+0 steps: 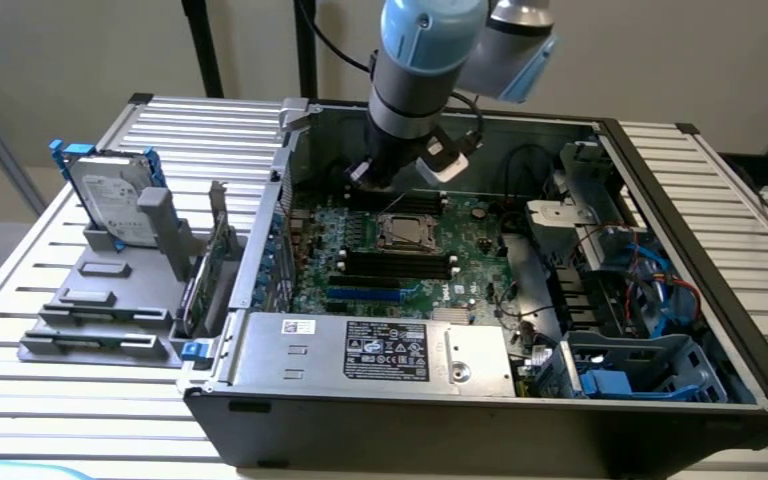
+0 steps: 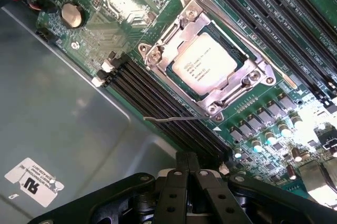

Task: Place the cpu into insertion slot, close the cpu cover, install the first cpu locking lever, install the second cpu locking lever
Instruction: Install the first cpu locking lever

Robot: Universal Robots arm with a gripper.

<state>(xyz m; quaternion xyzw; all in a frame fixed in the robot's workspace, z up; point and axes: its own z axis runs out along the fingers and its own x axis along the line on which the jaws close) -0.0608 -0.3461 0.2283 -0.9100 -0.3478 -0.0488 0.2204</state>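
The cpu (image 2: pixel 202 68) is seen seated in the insertion slot (image 2: pixel 235 55) of the green motherboard (image 2: pixel 105 8), with the cpu cover (image 2: pixel 167 50) laid flat over it — the pale face framed by its window. The gripper (image 2: pixel 188 158) is held over the board near the socket, fingers pressed together on nothing — a thin lever (image 2: pixel 168 120) juts out between them.
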